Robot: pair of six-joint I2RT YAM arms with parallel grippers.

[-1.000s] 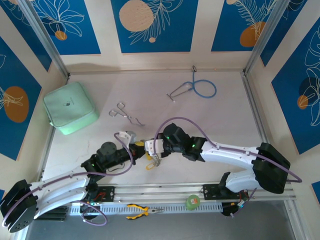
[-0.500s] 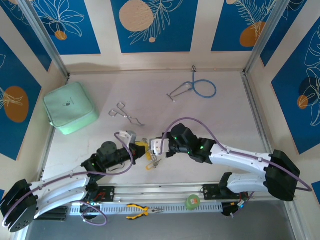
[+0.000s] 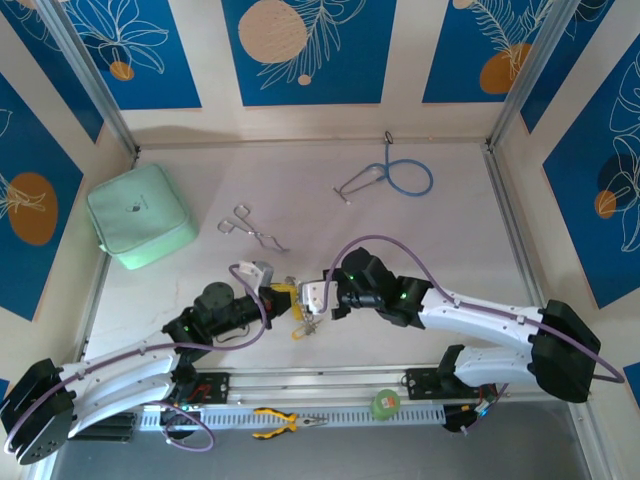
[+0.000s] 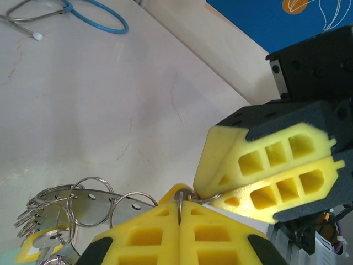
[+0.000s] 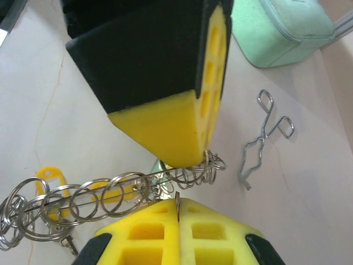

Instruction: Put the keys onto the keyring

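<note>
In the top view my left gripper (image 3: 283, 296) and right gripper (image 3: 309, 298) meet tip to tip near the table's front, with the keyring (image 3: 305, 319) hanging between them. The left wrist view has my left gripper (image 4: 180, 203) shut on a thin edge of the keyring (image 4: 83, 200), a silvery band fringed with small split rings. My right gripper (image 5: 177, 203) is shut on one small silver ring at the band's end. Keys hang under the keyring (image 5: 83, 196): several yellow heads show, and a teal one (image 5: 159, 166) is mostly hidden.
Silver forceps (image 3: 252, 229) lie behind the grippers. A mint-green pouch (image 3: 138, 215) sits at the left, and a blue-tubed stethoscope (image 3: 395, 178) lies at the back. Yellow-handled pliers (image 3: 283, 422) and a green tape roll (image 3: 385, 403) rest on the front rail.
My right arm has swung to the right, and its gripper has shifted slightly right while staying shut at the keyring. The left arm has held still.
</note>
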